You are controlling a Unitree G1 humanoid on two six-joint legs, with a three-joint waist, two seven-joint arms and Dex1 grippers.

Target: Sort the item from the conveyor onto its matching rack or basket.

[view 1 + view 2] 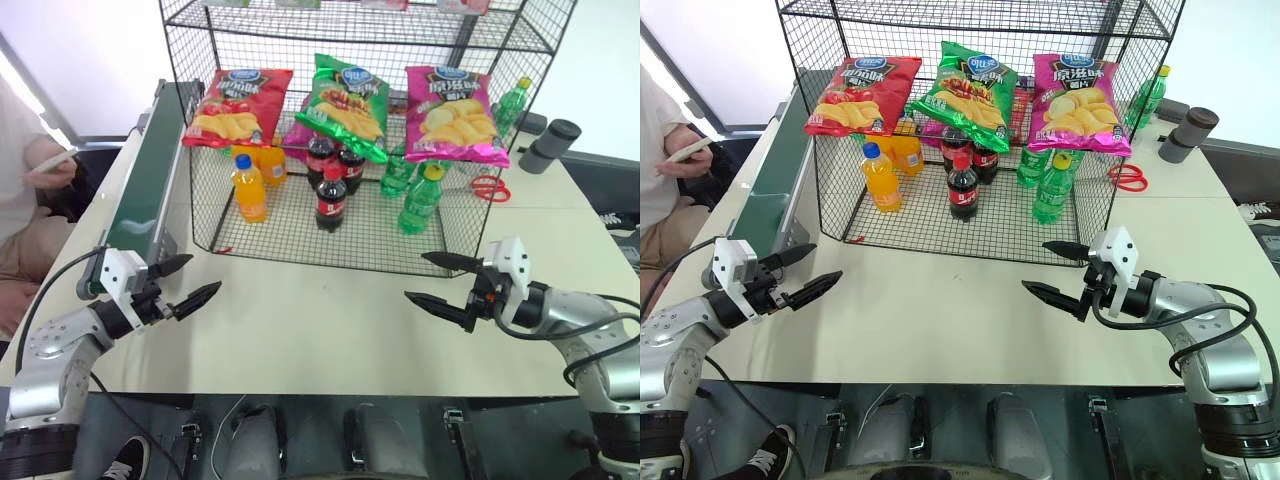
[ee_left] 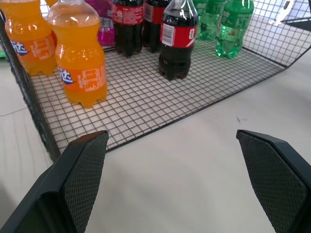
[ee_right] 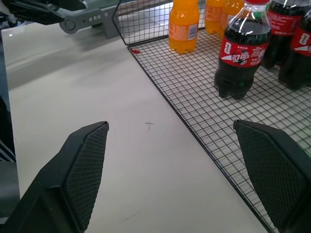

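The green crisp bag [image 1: 347, 105] with a blue oval logo lies on the black wire rack [image 1: 200, 150], at 12 o'clock. Both grippers [image 1: 178, 284] [image 1: 440, 283] hover spread wide, empty.

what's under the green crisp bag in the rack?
Below the green crisp bag, on the rack floor: three cola bottles, the front one fully visible. The bag's lower edge covers the caps of the two behind. A magenta bag partly shows behind it.

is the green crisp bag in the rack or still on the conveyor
In the rack: the green crisp bag sits on its middle tier between the red bag and a magenta bag. The conveyor belt shows no bag.
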